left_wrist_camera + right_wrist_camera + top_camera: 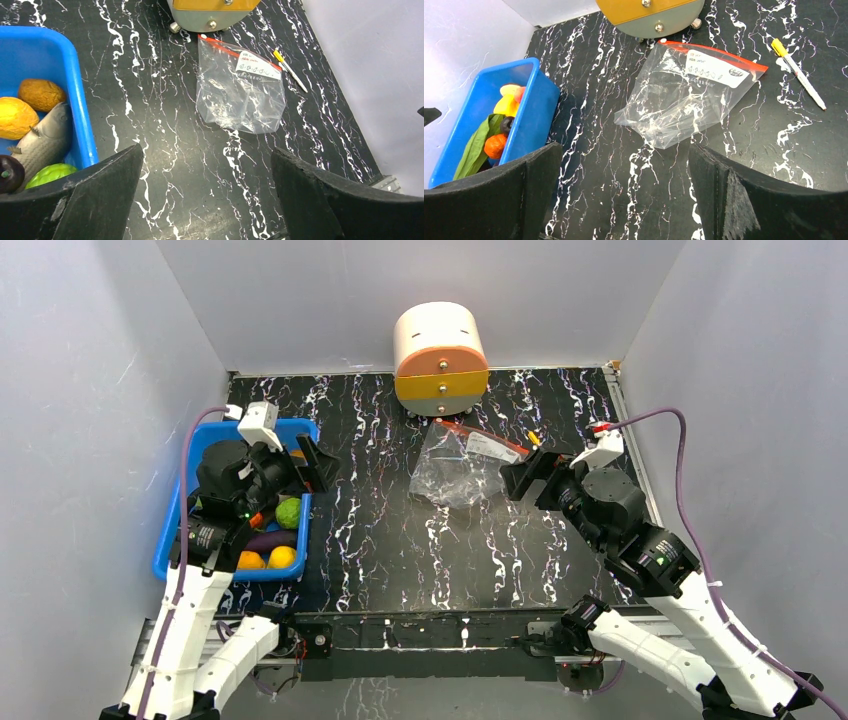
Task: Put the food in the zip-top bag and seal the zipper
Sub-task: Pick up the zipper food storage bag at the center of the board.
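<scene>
The clear zip-top bag [458, 465] lies flat and empty on the black marbled table, its red-orange zipper [485, 435] along the far edge; it also shows in the left wrist view [240, 92] and the right wrist view [689, 95]. The food sits in a blue bin [175, 540]: a green ball [288, 512], yellow pieces [282, 557], a brown lump [41, 94], a leafy green [471, 150]. My left gripper [310, 468] is open and empty above the bin's right edge. My right gripper [520, 480] is open and empty just right of the bag.
A cream, orange and grey drum-shaped drawer unit [440, 358] stands at the back, right behind the bag. A white pen with a yellow cap [798, 72] lies right of the bag. A toy fish [45, 142] also lies in the bin. Grey walls enclose the table.
</scene>
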`<state>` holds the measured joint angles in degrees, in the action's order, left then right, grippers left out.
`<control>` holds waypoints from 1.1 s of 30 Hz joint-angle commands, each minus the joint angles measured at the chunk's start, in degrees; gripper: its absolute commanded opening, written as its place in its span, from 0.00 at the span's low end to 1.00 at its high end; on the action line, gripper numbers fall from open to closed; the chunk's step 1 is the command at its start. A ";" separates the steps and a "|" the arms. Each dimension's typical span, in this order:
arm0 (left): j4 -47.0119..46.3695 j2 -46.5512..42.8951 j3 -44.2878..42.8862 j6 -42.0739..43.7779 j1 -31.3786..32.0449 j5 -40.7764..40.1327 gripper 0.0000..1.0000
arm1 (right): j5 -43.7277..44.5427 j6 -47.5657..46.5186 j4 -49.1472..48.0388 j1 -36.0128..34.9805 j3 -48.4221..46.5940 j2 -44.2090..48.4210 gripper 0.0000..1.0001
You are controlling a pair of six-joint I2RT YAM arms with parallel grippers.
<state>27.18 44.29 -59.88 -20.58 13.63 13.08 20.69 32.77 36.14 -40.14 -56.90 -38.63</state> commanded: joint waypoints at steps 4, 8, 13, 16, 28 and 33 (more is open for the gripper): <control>0.93 0.24 0.74 0.89 0.03 -5.67 0.98 | -0.83 -0.32 -4.20 -0.35 -0.24 -0.78 0.98; 0.56 0.76 2.98 0.82 0.07 -7.72 0.98 | -1.52 0.94 -5.48 -0.37 1.35 -2.99 0.98; 0.04 1.90 6.17 -0.27 0.05 -10.82 0.98 | -2.21 3.86 -9.89 -0.32 4.22 -6.94 0.97; -1.02 1.49 8.17 -0.11 0.05 -11.61 0.98 | -1.97 5.69 -14.75 -0.36 6.72 -9.74 0.93; -8.00 -4.50 18.39 1.30 0.07 -10.05 0.99 | 0.91 3.20 -24.06 -0.37 7.14 -29.36 0.49; -10.44 -7.08 19.40 3.35 0.08 -6.75 0.98 | 8.15 8.35 -18.55 -0.35 3.20 -37.12 0.48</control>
<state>20.60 39.94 -41.08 -19.44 13.63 3.05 21.34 38.17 16.71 -40.18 -48.97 -72.36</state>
